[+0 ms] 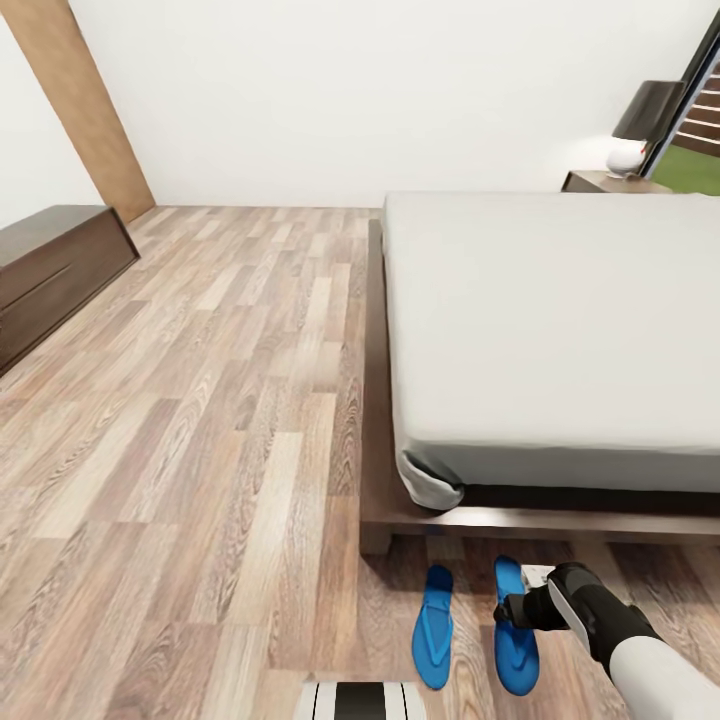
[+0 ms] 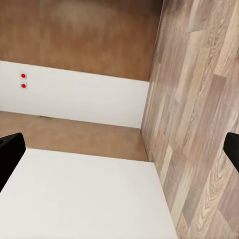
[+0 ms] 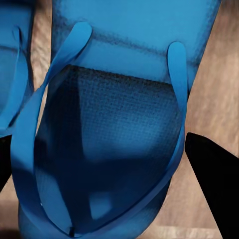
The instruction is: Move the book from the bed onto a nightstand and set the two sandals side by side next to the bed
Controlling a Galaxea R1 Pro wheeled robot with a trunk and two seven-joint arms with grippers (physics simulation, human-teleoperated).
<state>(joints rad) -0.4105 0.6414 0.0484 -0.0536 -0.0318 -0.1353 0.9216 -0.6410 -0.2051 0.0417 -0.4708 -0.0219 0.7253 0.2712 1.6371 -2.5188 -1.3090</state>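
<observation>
While two blue sandals (image 1: 475,628) lie side by side by the bed (image 1: 550,330), the right claw (image 1: 512,612) spreads wide over one.

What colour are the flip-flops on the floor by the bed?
Bright blue, both sandals; the right wrist view shows one closest up.

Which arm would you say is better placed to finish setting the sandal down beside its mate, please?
The right. Its pincer sits at the right sandal by the bed, fingers astride it; the left pincer faces wall and floor.
</observation>
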